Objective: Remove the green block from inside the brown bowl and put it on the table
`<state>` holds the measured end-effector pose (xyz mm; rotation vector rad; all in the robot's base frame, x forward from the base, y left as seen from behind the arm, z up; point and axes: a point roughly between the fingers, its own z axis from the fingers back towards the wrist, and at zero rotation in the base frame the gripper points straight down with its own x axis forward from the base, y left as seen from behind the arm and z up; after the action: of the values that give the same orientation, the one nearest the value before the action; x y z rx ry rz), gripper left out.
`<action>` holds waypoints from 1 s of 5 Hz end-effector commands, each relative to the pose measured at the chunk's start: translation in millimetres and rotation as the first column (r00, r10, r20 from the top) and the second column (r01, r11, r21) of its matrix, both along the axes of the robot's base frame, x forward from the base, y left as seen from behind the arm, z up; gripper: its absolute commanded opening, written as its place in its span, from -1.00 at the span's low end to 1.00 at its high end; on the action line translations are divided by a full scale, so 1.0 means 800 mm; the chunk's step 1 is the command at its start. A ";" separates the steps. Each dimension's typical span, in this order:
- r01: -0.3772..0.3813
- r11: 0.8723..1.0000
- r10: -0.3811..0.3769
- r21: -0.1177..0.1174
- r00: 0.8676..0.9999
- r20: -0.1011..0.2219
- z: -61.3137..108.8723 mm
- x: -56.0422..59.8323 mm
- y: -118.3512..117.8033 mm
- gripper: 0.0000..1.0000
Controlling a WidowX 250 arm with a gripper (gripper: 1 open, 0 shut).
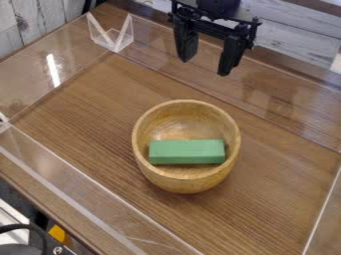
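Note:
The green block (185, 151) lies flat inside the brown bowl (186, 177), toward its near side. The bowl stands on the wood-grain table (94, 110), a little right of centre. My gripper (209, 55) hangs over the far part of the table, beyond the bowl and well above it, pointing down. Its two black fingers (230, 57) stand apart with nothing between them, so it is open.
Clear acrylic walls (54, 65) border the table on the left, near and right sides. A small clear triangular bracket (111, 32) stands at the far left corner. Bare wood surrounds the bowl on all sides.

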<state>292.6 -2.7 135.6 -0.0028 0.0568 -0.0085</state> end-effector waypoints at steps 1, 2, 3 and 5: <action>0.063 0.998 -0.063 -0.004 0.998 -0.023 -0.007 -0.006 -0.003 1.00; 0.219 0.976 -0.219 -0.014 0.975 -0.044 -0.011 -0.023 -0.003 1.00; 0.309 0.951 -0.310 -0.023 0.949 -0.053 -0.015 -0.033 0.002 1.00; 0.397 0.917 -0.399 -0.039 0.914 -0.074 -0.023 -0.042 0.001 1.00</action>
<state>256.1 -2.7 102.7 -0.0303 0.1956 -0.4137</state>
